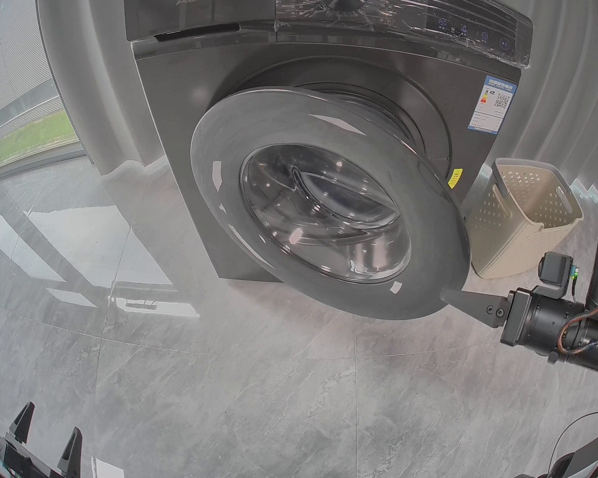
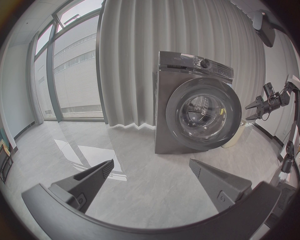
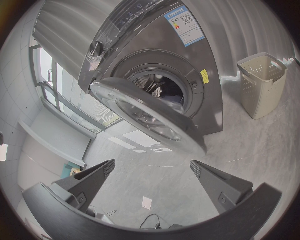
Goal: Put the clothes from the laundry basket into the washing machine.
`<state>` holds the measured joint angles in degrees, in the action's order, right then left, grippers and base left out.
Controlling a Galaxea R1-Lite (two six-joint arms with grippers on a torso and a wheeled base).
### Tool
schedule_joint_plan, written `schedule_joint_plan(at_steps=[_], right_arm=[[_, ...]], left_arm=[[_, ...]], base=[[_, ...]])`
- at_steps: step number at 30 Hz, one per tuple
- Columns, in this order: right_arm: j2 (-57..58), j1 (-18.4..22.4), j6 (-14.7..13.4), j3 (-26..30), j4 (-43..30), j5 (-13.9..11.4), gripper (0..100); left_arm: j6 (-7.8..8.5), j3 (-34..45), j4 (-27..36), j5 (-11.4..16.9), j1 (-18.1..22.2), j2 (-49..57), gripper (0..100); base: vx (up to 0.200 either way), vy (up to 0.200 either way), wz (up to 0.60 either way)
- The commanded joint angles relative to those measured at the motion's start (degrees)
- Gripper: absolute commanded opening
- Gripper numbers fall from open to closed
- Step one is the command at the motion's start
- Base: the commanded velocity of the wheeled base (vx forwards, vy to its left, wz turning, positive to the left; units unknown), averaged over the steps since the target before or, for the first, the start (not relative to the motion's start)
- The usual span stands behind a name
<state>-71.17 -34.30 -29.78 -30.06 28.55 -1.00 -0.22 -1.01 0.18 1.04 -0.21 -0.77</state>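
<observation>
- Window (image 1: 34, 124) at the far left, with green ground outside it; pale curtain (image 1: 93, 81) hangs beside it and runs on behind the machine.
- Low at the left, the left gripper (image 1: 51, 418) hangs above the grey tiled floor (image 1: 218, 373), well apart from the machine. In its own wrist view the left gripper (image 2: 150, 162) has its fingers spread wide and nothing between them.
- Mid-scene, the dark grey washing machine (image 1: 180, 93) stands on the floor, with clear film over its control panel (image 1: 405, 18).
- Its round door (image 1: 330, 199) is swung open toward the robot, hinged on the left side, glass bowl in the middle.
- Behind the door the drum (image 3: 162, 87) is open. A dark bluish patch (image 3: 172, 91) shows inside; whether it is clothing cannot be told.
- A blue and white label (image 1: 492, 104) and a small yellow sticker (image 1: 455, 178) sit on the machine's front, right of the opening.
- The beige perforated basket (image 1: 529, 218) stands upright on the floor just right of the machine, by the curtain. Its bottom is hidden, so what lies in it cannot be told.
- At the right, the right gripper (image 1: 445, 294) points at the lower right rim of the door, near it; the left wrist view shows a gap between them. Its fingers are parted wide and hold nothing, as the right wrist view (image 3: 150, 162) shows.
</observation>
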Motion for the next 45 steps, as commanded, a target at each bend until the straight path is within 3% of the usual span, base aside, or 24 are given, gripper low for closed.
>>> schedule_joint_plan(at_steps=[1, 9, 16, 21, 26, 33, 39, 45], right_arm=[[-2.7, -1.4, -0.1, -1.7, 0.5, -0.1, 100], [-6.6, -0.9, 0.0, -3.0, 4.7, 0.6, 100], [-6.4, 9.9, 0.8, -3.2, 7.0, 0.1, 100], [-4.8, 9.5, 1.1, -0.3, 6.8, 0.0, 100], [-3.8, 5.4, 4.1, 3.5, 7.1, 0.0, 100], [-2.2, 3.9, 4.1, 3.0, 7.4, -0.1, 100], [-2.1, 3.0, 4.1, 2.9, 7.4, -0.2, 100], [-2.2, 2.2, 3.9, 3.1, 7.4, -0.2, 100]], left_arm=[[-0.04, 1.0, 0.0, 0.0, 0.0, 0.8, 100], [-0.04, 1.0, 0.0, 0.0, 0.0, 0.8, 100], [-0.04, 1.0, 0.0, 0.0, 0.0, 0.8, 100], [-0.04, 1.0, 0.0, 0.0, 0.0, 0.8, 100], [-0.13, 1.0, 0.0, 0.0, 0.0, 0.8, 100], [-0.04, 1.0, 0.0, 0.0, 0.0, 0.8, 100], [-0.13, 1.0, 0.0, 0.0, 0.0, 0.8, 100], [-0.13, 1.0, 0.0, 0.0, 0.0, 0.8, 100]], base=[[0.200, 0.000, 0.00], [0.125, 0.000, 0.00], [0.000, 0.000, 0.00], [0.000, 0.000, 0.00], [0.000, 0.000, 0.00], [0.171, 0.000, 0.00], [0.000, 0.000, 0.00], [0.000, -0.200, 0.00]])
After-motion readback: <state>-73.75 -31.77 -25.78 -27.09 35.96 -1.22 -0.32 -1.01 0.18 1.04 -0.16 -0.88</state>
